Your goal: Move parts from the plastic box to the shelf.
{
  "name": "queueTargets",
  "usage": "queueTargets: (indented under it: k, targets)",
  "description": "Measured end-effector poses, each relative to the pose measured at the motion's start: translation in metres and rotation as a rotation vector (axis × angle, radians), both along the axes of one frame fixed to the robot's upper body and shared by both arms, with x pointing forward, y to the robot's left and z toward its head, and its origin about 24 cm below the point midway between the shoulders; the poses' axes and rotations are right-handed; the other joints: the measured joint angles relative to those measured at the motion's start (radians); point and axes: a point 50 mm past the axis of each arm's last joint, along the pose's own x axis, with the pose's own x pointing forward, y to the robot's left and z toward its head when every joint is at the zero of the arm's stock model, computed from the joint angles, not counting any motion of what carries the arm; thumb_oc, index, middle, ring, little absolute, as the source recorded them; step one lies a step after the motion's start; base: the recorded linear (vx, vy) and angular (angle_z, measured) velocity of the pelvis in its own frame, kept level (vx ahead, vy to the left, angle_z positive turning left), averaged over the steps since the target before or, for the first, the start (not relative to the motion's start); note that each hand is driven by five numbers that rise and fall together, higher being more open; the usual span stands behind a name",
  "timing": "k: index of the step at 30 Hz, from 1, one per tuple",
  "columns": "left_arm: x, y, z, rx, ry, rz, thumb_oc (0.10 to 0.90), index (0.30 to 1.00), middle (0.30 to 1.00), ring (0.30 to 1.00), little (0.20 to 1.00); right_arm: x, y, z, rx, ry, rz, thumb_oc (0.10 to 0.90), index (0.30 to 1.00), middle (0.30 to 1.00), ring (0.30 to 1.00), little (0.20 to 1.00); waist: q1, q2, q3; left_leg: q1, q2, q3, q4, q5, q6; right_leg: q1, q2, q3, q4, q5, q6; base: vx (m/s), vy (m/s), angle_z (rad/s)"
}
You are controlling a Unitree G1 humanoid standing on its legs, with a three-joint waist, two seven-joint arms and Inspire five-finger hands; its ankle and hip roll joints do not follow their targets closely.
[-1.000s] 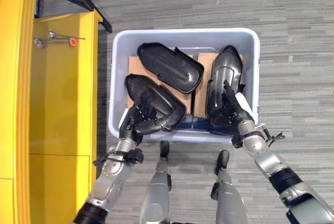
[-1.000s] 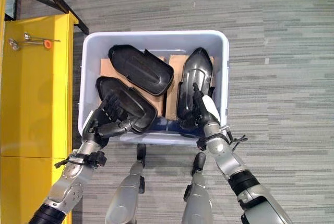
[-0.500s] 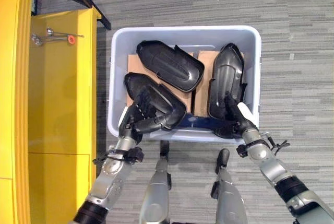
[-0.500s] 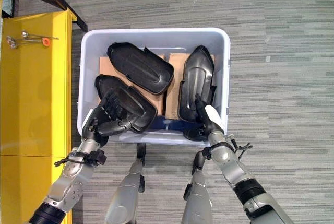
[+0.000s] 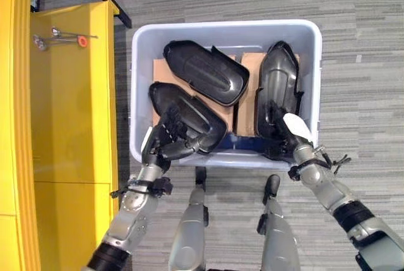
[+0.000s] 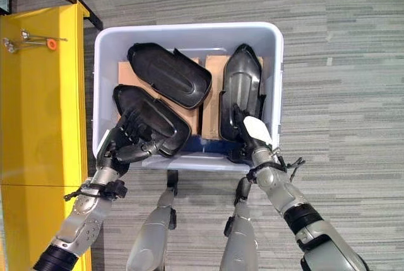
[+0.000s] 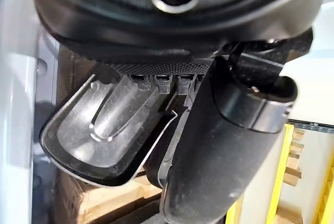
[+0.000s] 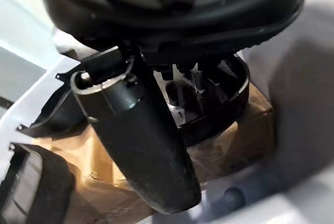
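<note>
Parts of black moulded plastic lie in the plastic box (image 5: 225,28) on the floor, bedded on cardboard (image 5: 247,103), probably to keep them from sliding. Nearest, the left hand (image 5: 165,146) hovers open above the near end of the left part (image 5: 189,118), not gripping it. The right hand (image 5: 285,133) lies on the right part (image 5: 279,91); its fingers do not clasp it. Beyond the left fingers rests a third part (image 5: 205,74). The yellow shelf (image 5: 72,100) stands left of them.
</note>
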Motion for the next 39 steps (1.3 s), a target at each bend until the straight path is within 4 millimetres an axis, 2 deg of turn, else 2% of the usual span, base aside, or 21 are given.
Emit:
queueTargets:
  k: [11, 12, 14, 15, 19, 29, 35, 39]
  targets:
    - [0.003, -0.002, 0.004, -0.01, -0.012, 0.013, 0.9, 1.0, 1.0, 1.0, 1.0, 0.012, 0.008, 0.006, -0.087, -0.114, -0.039, 0.9, 1.0, 1.0, 1.0, 1.0, -0.006, 0.017, 0.018, -0.082, -0.027, 0.01, 0.044, 0.009, 0.018, -0.137, -0.037, 0.039, 0.139, -0.036, 0.007, -0.02, 0.001, 0.0]
    - [0.004, -0.004, 0.004, -0.02, -0.015, 0.016, 0.9, 1.0, 1.0, 1.0, 1.0, 0.015, 0.009, 0.005, -0.097, -0.118, -0.052, 0.765, 0.811, 0.811, 0.811, 0.811, -0.007, 0.017, 0.018, -0.096, -0.027, 0.009, 0.056, 0.005, 0.023, -0.163, -0.044, 0.047, 0.174, -0.05, 0.002, 0.0, 0.0, 0.0]
    - [0.004, -0.006, 0.004, -0.022, -0.016, 0.008, 0.9, 1.0, 1.0, 1.0, 1.0, 0.019, 0.009, 0.004, -0.107, -0.126, -0.07, 0.414, 0.319, 0.319, 0.319, 0.319, -0.01, 0.018, 0.018, -0.104, -0.03, 0.008, 0.056, 0.007, 0.027, -0.19, -0.048, 0.055, 0.212, -0.064, -0.001, 0.0, 0.0, 0.0]
    - [0.004, -0.008, 0.004, -0.021, -0.015, 0.003, 0.9, 1.0, 1.0, 1.0, 1.0, 0.02, 0.011, 0.006, -0.112, -0.132, -0.068, 0.4, 0.3, 0.3, 0.3, 0.3, -0.011, 0.018, 0.017, -0.108, -0.032, 0.008, 0.057, 0.009, 0.028, -0.203, -0.051, 0.06, 0.23, -0.068, -0.002, 0.0, 0.0, 0.0]
    - [0.002, -0.012, 0.001, -0.022, -0.003, -0.014, 0.9, 1.0, 1.0, 1.0, 1.0, 0.03, 0.008, 0.02, -0.124, -0.186, -0.098, 0.4, 0.3, 0.3, 0.3, 0.3, -0.022, 0.021, 0.016, -0.113, -0.037, 0.009, 0.061, 0.009, 0.027, -0.238, -0.058, 0.08, 0.287, -0.086, -0.003, 0.0, 0.0, 0.0]
    - [0.001, -0.014, -0.001, -0.021, 0.004, -0.021, 0.9, 1.0, 1.0, 1.0, 1.0, 0.031, 0.009, 0.023, -0.146, -0.203, -0.082, 0.4, 0.3, 0.3, 0.3, 0.3, -0.028, 0.042, 0.001, -0.106, -0.032, 0.005, 0.057, 0.011, 0.03, -0.247, -0.054, 0.086, 0.315, -0.093, -0.011, 0.0, 0.0, 0.0]
    - [-0.001, -0.013, -0.004, -0.021, 0.016, -0.018, 0.9, 1.0, 1.0, 1.0, 1.0, 0.026, 0.008, 0.01, -0.128, -0.164, -0.091, 0.4, 0.3, 0.3, 0.3, 0.3, -0.026, 0.046, -0.001, -0.058, -0.028, 0.018, 0.042, 0.016, 0.036, -0.192, -0.049, 0.084, 0.283, -0.083, -0.013, 0.01, -0.007, -0.03]
    - [-0.002, -0.013, -0.006, -0.022, 0.022, -0.017, 0.9, 1.0, 1.0, 1.0, 1.0, 0.016, 0.008, -0.01, -0.095, -0.084, -0.091, 0.4, 0.3, 0.3, 0.3, 0.3, -0.026, 0.046, -0.003, 0.005, -0.023, 0.019, 0.026, 0.021, 0.041, -0.099, -0.045, 0.056, 0.22, -0.068, -0.004, 0.02, -0.004, 0.03]
